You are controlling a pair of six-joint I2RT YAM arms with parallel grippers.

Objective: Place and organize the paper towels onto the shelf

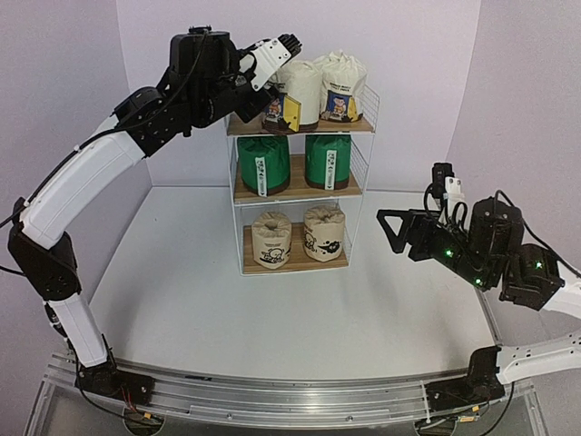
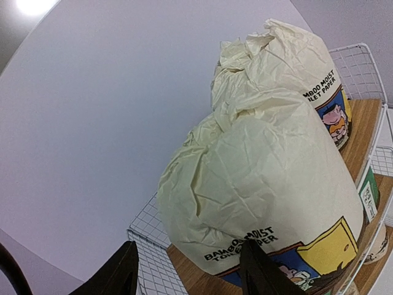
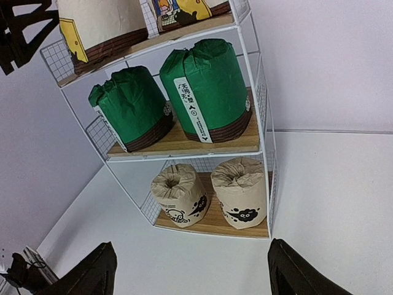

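Observation:
The shelf (image 1: 295,193) stands at the back of the table with all six paper towels on it. Two white rolls (image 1: 300,91) (image 1: 343,84) are on the top tier, two green ones (image 1: 264,163) (image 1: 328,159) on the middle and two beige ones (image 1: 271,240) (image 1: 324,231) on the bottom. My left gripper (image 1: 290,45) is open and empty, high at the shelf's top left corner, just beside the left white roll (image 2: 258,184). My right gripper (image 1: 392,232) is open and empty, hovering to the right of the shelf and facing it (image 3: 184,142).
The white table (image 1: 272,318) spreads in front of the shelf. Lavender walls close in at the back and both sides. A metal rail (image 1: 272,395) with the arm bases runs along the near edge. The left arm arches over the table's left side.

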